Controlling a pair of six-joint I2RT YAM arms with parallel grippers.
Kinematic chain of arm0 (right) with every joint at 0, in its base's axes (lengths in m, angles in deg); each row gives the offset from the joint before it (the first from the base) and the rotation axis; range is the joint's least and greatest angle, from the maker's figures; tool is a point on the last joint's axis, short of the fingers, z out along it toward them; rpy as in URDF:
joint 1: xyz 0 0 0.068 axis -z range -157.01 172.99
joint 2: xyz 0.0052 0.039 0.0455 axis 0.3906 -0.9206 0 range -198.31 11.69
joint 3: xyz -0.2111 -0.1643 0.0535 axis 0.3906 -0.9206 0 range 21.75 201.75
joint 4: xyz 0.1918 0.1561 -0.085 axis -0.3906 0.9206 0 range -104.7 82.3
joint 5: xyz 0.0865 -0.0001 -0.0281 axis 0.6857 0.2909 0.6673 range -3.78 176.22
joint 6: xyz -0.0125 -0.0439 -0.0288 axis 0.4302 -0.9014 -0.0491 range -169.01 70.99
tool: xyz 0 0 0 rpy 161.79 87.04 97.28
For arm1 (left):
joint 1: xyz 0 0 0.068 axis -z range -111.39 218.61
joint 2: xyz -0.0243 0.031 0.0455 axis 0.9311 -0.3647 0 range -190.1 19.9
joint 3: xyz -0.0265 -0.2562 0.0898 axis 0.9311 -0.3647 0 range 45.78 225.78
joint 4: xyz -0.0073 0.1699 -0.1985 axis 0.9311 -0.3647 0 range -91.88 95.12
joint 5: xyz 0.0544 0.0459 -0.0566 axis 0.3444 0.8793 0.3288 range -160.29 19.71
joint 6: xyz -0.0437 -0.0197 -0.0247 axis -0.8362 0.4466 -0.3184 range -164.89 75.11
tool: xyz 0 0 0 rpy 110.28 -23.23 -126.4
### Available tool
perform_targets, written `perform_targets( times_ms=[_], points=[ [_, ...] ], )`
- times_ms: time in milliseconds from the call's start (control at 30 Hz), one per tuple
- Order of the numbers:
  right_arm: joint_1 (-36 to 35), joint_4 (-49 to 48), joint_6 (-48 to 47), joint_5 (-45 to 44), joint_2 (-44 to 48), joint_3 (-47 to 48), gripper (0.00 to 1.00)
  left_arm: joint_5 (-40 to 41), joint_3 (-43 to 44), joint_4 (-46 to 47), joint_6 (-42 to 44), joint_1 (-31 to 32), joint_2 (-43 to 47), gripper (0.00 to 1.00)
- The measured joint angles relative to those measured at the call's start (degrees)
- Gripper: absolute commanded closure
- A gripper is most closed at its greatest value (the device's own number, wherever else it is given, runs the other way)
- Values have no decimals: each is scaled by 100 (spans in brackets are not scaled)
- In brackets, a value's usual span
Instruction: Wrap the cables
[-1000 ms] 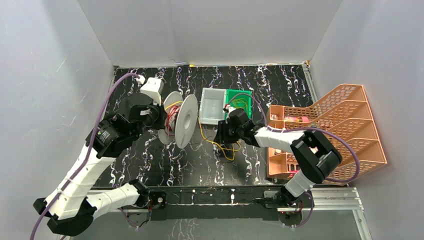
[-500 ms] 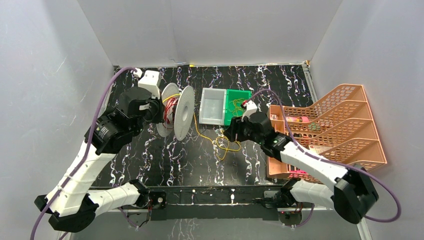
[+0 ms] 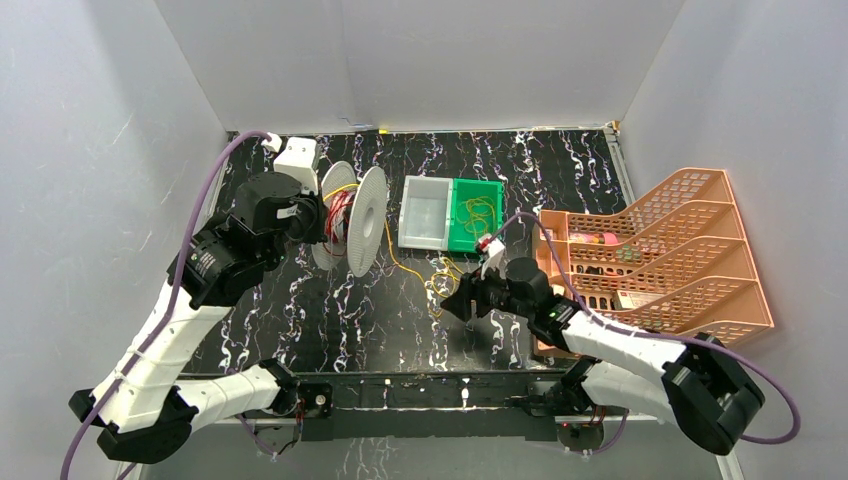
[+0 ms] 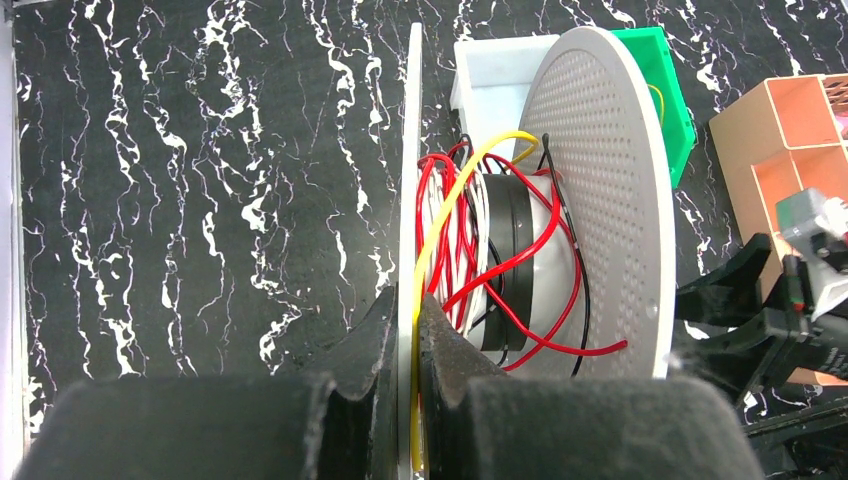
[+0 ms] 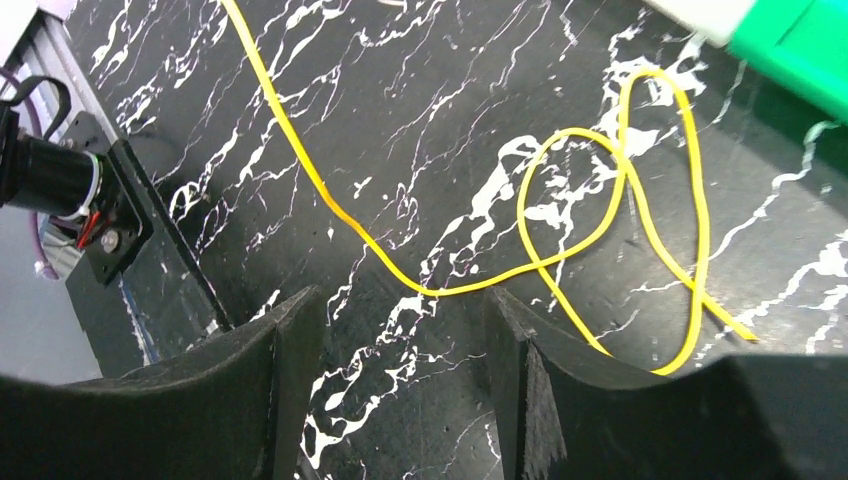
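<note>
Bright, even light from above casts faint soft shadows; wrist views blur only in the closest foreground.

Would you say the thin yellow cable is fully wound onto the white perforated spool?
Partly: the thin yellow cable lies looped on the black marbled table, one strand reaching the spool.

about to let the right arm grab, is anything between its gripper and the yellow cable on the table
Nothing visible does. The right gripper hangs open over the yellow cable, which lies in loose loops on the bare table, with no other object between them. The cable's other end runs up to the spool.
</note>
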Motion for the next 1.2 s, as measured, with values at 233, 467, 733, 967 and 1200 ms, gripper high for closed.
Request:
perform_targets(
  times_ms=[233, 467, 733, 967, 1200],
  points=[
    [-352, -1436, -168, 35, -938, -431, 33, 2, 42, 0, -79, 0, -68, 100],
    [-437, -2787, -492, 116, -1947, -450, 34, 4, 109, -15, -131, 0, -177, 100],
    [-546, -4035, -612, 208, -2863, -612, 44, 4, 223, -22, -269, 0, -188, 100],
    [-966, -4269, -772, 138, -3047, -614, 93, 72, 289, -26, -393, 0, -205, 100],
    [-1360, -4144, -686, -326, -2726, -614, 100, 280, 295, 33, -570, 0, -199, 100]
  ],
)
